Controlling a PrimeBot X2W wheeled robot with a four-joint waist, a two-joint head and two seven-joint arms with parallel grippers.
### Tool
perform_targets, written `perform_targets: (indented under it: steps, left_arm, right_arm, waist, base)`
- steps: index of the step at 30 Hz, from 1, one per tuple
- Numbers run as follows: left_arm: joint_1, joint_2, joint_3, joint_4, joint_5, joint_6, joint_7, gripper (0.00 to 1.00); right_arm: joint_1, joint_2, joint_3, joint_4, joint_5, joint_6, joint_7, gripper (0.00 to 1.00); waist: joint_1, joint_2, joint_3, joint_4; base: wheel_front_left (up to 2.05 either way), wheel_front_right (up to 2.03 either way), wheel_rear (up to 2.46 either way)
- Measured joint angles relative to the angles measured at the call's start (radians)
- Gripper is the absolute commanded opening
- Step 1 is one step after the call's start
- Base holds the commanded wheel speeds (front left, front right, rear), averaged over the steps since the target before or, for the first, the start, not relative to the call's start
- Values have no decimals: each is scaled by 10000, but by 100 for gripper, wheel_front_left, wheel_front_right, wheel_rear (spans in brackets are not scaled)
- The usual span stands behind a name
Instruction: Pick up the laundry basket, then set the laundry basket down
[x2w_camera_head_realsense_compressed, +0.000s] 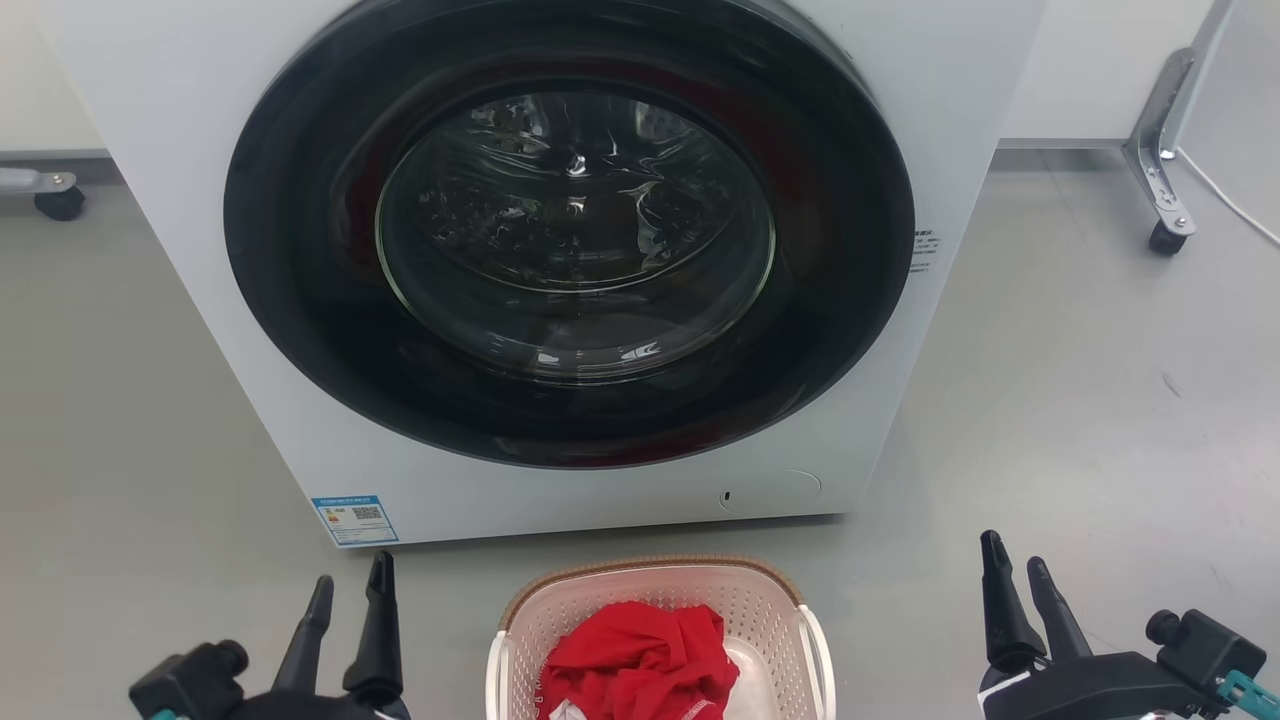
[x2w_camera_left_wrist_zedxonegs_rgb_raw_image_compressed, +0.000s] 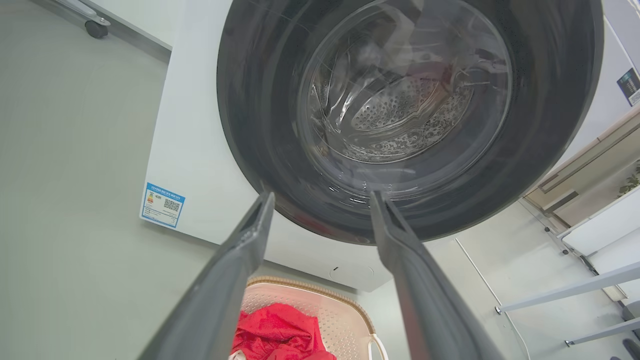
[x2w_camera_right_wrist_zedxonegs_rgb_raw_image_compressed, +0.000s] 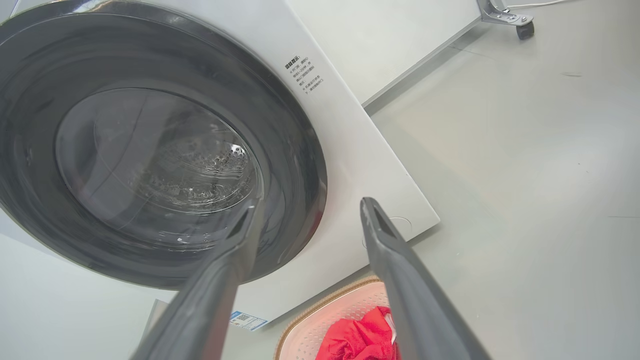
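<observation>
the basket (x2w_camera_head_realsense_compressed: 650, 563) sits on the grey floor (x2w_camera_head_realsense_compressed: 1050, 400) just in front of the washer (x2w_camera_head_realsense_compressed: 620, 500), at the bottom middle of the head view, its near part cut off by the edge. a crumpled red cloth (x2w_camera_head_realsense_compressed: 640, 660) lies inside it. its white handle (x2w_camera_head_realsense_compressed: 822, 650) shows on the right side.

the left gripper (x2w_camera_head_realsense_compressed: 351, 568) hangs to the basket's left, apart from it, jaws released and holding nothing. the right gripper (x2w_camera_head_realsense_compressed: 1012, 549) hangs further off on the other side, jaws also released and bare. both sets of fingers point toward the washer.

the washer's round dark door (x2w_camera_head_realsense_compressed: 575, 230) is closed, the drum seen through the glass. a blue sticker (x2w_camera_head_realsense_compressed: 354, 520) is on its lower left corner. a metal leg on a caster (x2w_camera_head_realsense_compressed: 1165, 235) stands at the far right.
</observation>
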Motion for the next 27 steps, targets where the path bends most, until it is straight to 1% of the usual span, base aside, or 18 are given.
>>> perform_targets:
  steps: [12,13,14,27]
  left_arm:
    - [373,29,-318,-332,2169,339,-426,100]
    - [390,42,-364,-410,2485,349,-483,100]
    - [390,42,-403,-454,2625,391,-552,100]
    - [779,92,-644,-861,4826,698,-997,100]
  right_arm:
    - [208,-29,414,-337,-2031,-336,-414,100]
    - [209,-31,489,-407,-2408,-376,-506,100]
    - [209,-31,531,-430,-2550,-426,-556,100]
    - [530,-36,1009,-807,-4564,-700,-1030,100]
  waist:
    - [0,0,4,10]
    - [0,0,-4,10]
    - [0,0,-8,10]
    - [0,0,-87,-4]
  base:
    - [0,0,0]
    - [0,0,0]
    - [0,0,0]
    - [0,0,0]
